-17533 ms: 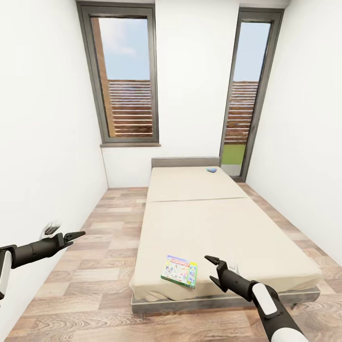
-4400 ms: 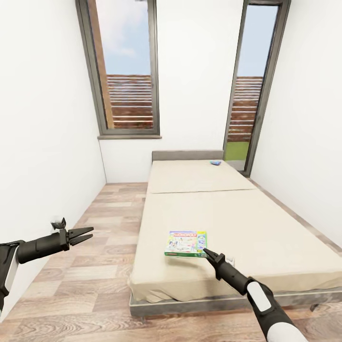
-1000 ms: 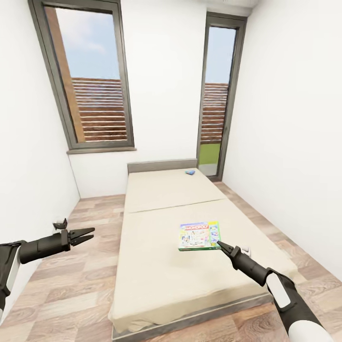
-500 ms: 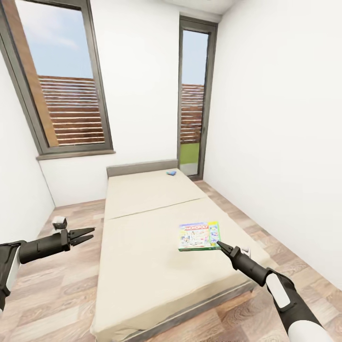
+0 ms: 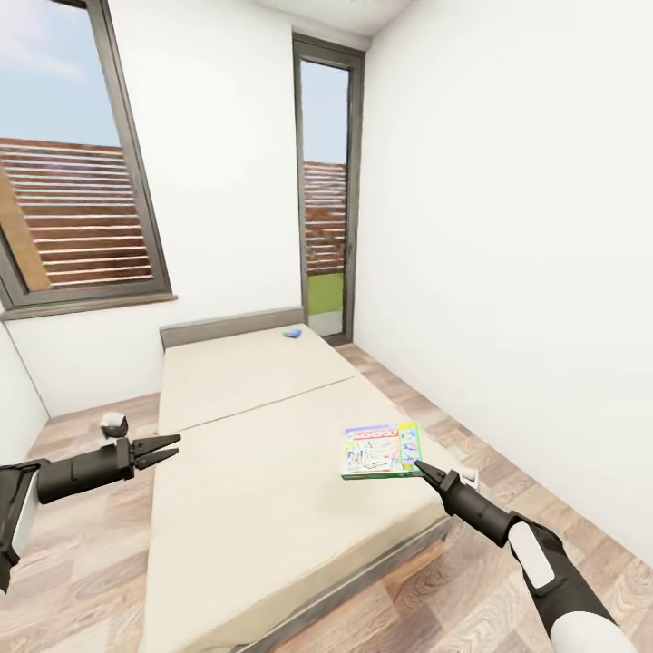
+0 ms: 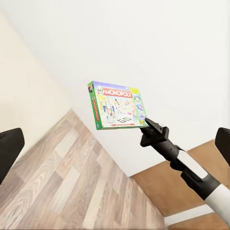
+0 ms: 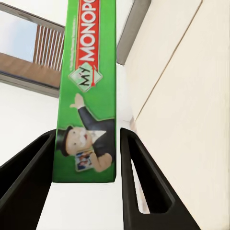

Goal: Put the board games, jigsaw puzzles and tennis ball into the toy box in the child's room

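Aloft, the right gripper (image 5: 419,465) pinches a flat glossy green board game (image 5: 381,449); left gripper (image 5: 172,444) spread.

MONOPOLY lettering on the green board game (image 5: 382,449)

In the left wrist view the lid of the board game (image 6: 117,105) carries "MONOPOLY" in white on a red band, with a small mark before it too fine to read. In the right wrist view the narrow green side of the board game (image 7: 88,91) shows "MY" in a small diamond, then "MONOPO" in white on red, running out of view.
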Tool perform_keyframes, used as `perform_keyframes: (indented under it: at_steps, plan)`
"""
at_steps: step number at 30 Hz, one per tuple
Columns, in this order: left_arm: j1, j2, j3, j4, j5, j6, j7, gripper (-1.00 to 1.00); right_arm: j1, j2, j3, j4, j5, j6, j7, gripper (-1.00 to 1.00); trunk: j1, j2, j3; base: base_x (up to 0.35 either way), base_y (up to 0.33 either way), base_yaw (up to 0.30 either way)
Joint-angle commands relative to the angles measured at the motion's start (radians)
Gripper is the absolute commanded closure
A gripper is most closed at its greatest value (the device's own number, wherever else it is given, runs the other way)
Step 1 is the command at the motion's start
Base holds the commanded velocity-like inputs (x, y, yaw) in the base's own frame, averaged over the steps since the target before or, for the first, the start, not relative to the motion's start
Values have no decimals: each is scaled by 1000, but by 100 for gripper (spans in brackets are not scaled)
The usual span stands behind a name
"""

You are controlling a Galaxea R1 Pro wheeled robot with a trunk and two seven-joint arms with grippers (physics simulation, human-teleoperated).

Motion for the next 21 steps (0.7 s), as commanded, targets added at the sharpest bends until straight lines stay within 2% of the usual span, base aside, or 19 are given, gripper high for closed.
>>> perform_keyframes:
  at_steps: [1, 21]
  plan:
    - [0, 0, 0, 0, -1, 11, -4, -100, -1, 0, -2, 0, -7, 8, 2, 100, -4, 6, 2, 0, 0, -278]
    - [0, -1, 0, 0, -2, 9, -4, -100, -1, 0, -2, 0, -7, 2, 2, 100, -81, 146, 65, 0, 0, -278]
